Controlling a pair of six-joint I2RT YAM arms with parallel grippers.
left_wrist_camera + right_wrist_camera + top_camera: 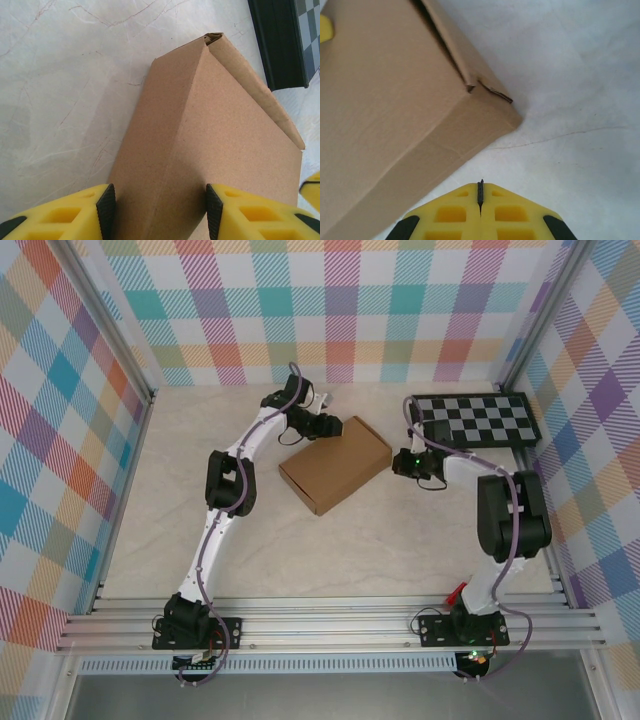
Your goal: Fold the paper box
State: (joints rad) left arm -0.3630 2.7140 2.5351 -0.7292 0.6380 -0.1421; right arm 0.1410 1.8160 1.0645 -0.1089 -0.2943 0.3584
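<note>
I had the left gripper (157, 212) pinching the paper box (210, 145) by its back long side, long axis running away to the right; the right gripper (481, 195), fingers pressed together, sat just beside its corner.

A: The paper box (200, 140) is plain brown cardboard, matt, with a fine grainy surface.

B: And the fingers (455, 212)?

A: Yellow plastic, smooth, with black pads that look like rubber, but I am not sure. The table (400, 550) is pale, marble-like, with a slight sheen. The frame rails (330, 625) are brushed metal; the checkerboard panel (478, 420) looks matt.
</note>
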